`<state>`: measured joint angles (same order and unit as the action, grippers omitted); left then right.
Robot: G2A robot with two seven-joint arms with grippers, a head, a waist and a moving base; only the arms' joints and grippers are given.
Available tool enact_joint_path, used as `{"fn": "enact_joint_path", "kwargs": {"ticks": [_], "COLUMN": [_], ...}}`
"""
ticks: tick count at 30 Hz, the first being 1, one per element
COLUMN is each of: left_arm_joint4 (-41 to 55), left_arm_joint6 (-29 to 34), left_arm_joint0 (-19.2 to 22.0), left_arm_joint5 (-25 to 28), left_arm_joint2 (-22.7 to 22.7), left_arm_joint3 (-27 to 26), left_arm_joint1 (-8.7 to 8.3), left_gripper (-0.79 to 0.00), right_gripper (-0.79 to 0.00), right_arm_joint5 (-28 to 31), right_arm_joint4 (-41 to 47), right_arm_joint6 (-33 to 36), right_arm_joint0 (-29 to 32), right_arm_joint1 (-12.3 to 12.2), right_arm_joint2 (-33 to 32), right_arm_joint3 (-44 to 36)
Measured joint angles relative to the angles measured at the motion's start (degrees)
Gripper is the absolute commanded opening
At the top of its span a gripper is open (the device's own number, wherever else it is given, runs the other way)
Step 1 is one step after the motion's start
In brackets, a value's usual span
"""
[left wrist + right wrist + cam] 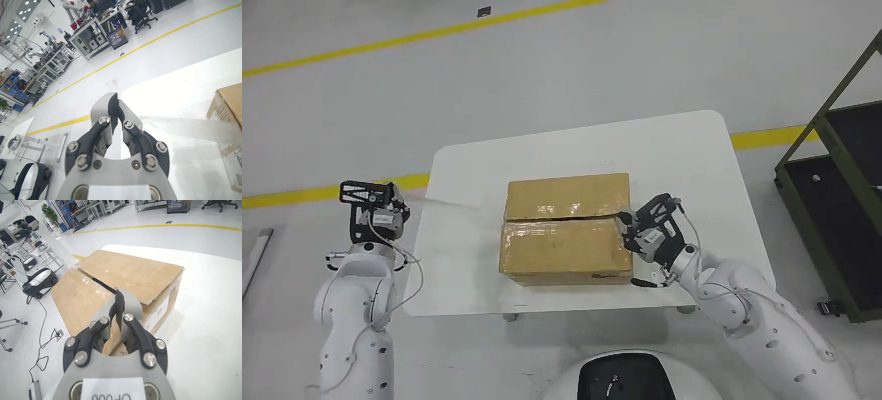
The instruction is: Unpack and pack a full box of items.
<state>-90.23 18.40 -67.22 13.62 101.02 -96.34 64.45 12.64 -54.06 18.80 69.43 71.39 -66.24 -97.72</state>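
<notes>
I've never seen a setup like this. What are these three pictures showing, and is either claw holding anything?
A two-armed robot works at a white rounded table. One picture looks down from above its arms. The other two come from a camera on each wrist, showing that arm's own metal claw. On the table stands a brown cardboard box, flaps down, with a dark gap along its middle seam. The left gripper, past the table's edge, is shut on a long strip of clear packing tape that stretches back to the box. The right gripper is shut, tips at the seam; whether it pinches anything I cannot tell.
</notes>
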Motion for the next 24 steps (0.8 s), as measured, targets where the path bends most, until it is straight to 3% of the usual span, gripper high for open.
{"fn": "enact_joint_path", "kwargs": {"ticks": [10, 24], "left_arm_joint4": [-6.55, -2.11], "left_arm_joint6": [3.30, 0.61], "left_arm_joint0": [-0.08, 0.36], "left_arm_joint5": [-2.14, -5.29], "left_arm_joint2": [1.91, 4.67], "left_arm_joint3": [0.17, 0.98], "left_arm_joint1": [-0.64, -0.78], "left_gripper": [0.000, 0.000], "right_gripper": [-0.785, -0.785], "right_arm_joint5": [-0.46, -1.09], "right_arm_joint4": [-0.24, -0.58], "right_arm_joint6": [0.69, 1.11], "right_arm_joint0": [-0.52, -0.75], "right_arm_joint1": [0.17, 0.41], "right_arm_joint2": [0.43, 1.01], "right_arm_joint3": [0.23, 0.36]}}
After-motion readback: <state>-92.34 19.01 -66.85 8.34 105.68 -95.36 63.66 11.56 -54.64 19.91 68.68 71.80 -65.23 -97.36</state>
